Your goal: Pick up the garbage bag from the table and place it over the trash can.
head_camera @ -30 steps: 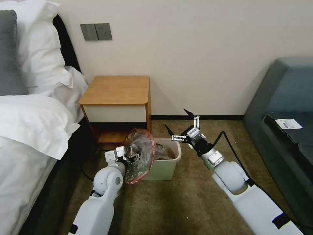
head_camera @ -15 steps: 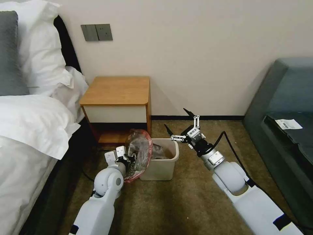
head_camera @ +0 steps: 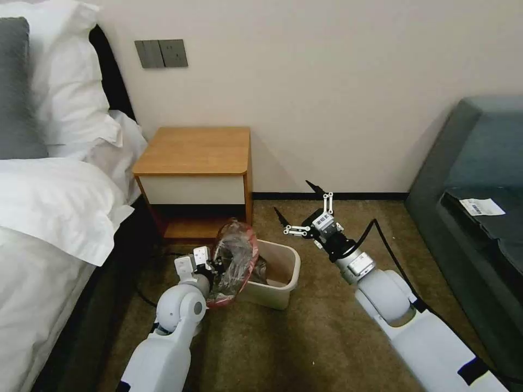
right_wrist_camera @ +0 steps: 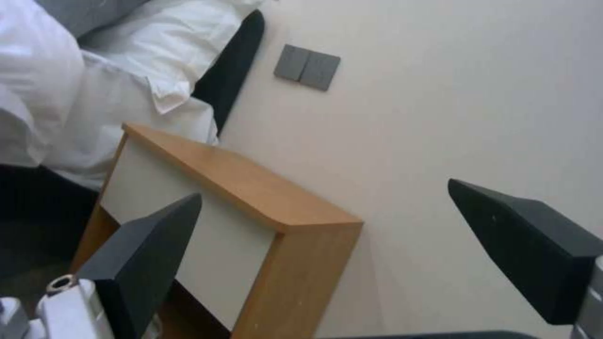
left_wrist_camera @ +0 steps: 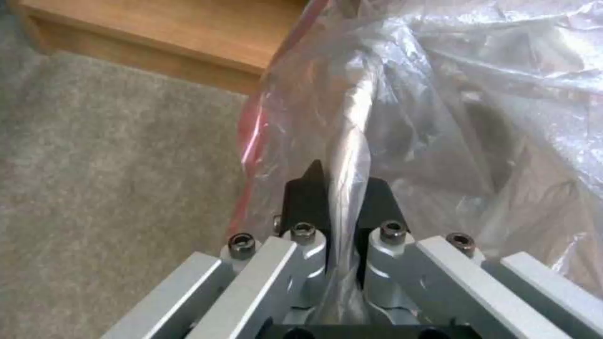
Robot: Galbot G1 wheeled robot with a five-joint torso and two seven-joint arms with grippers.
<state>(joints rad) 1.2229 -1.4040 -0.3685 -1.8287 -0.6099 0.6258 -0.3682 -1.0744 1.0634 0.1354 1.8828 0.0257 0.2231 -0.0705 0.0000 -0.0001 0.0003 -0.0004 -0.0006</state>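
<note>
The left end effector is clenched on a fold of the thin, transparent, wrinkly plastic garbage bag with its red-pink edge band; in the left wrist view the film runs straight between its black pads. The bag billows just ahead of that end effector and drapes over the near-left rim of the small beige-white rectangular plastic trash can, which looks tilted on the carpet, its far side from the left end effector dipping toward the robot. The light-brown wooden table with a white drawer front stands beyond the left end effector, its top bare.

The right end effector hovers released, fingers spread wide, just past the can's far corner and above it, touching nothing.

The step in hand appears to be lifting the bag up and out of the can. To do it well, the left grip should hold firm without yanking, since the light can seems ready to tip or slide; the free end effector would best catch the can's rim and hold it steady.
</note>
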